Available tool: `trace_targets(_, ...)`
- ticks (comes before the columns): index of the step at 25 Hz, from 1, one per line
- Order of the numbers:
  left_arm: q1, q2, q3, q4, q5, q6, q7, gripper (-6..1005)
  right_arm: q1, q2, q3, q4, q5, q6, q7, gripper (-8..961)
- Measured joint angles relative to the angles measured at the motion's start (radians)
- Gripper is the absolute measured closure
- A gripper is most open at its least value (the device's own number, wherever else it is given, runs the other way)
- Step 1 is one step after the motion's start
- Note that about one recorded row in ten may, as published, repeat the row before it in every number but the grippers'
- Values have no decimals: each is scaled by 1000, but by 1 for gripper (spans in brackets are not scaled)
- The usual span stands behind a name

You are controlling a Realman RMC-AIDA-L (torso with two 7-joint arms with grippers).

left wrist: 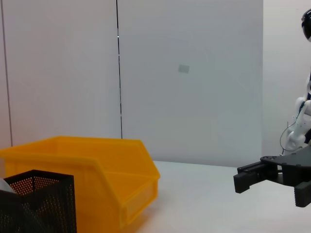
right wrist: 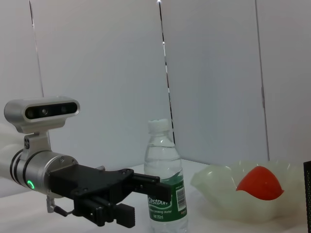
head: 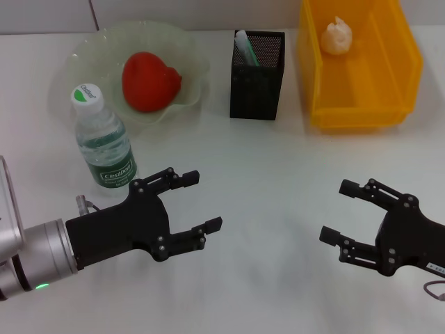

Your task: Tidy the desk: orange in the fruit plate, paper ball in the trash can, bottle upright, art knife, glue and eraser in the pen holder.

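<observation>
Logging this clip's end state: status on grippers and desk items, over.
Left gripper open, empty, beside upright bottle. Right gripper open, empty. Red fruit in plate, paper ball in yellow bin, pen holder loaded. Nothing obstructing.

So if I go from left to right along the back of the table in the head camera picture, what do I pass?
Fruit plate with the red fruit in it → black mesh pen holder → yellow bin holding the paper ball.
</observation>
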Motion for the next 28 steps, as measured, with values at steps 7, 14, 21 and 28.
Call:
trace_targets(7, 3, -2, 1, -1, 0, 6, 0, 211, 1, 3, 5, 1, 0, 4, -1, 121)
trace_targets(14, 5, -2, 3, -1, 0, 9, 0, 212, 5, 3, 9, 1, 0, 6, -1, 121)
trace_targets(21, 8, -4, 5, -1, 0, 9, 0, 212, 7, 4, 11, 1, 4, 10, -1, 121)
trace_targets(28, 8, -5, 4, -10, -1, 9, 0, 211, 10, 5, 16, 6, 16, 11, -1, 121)
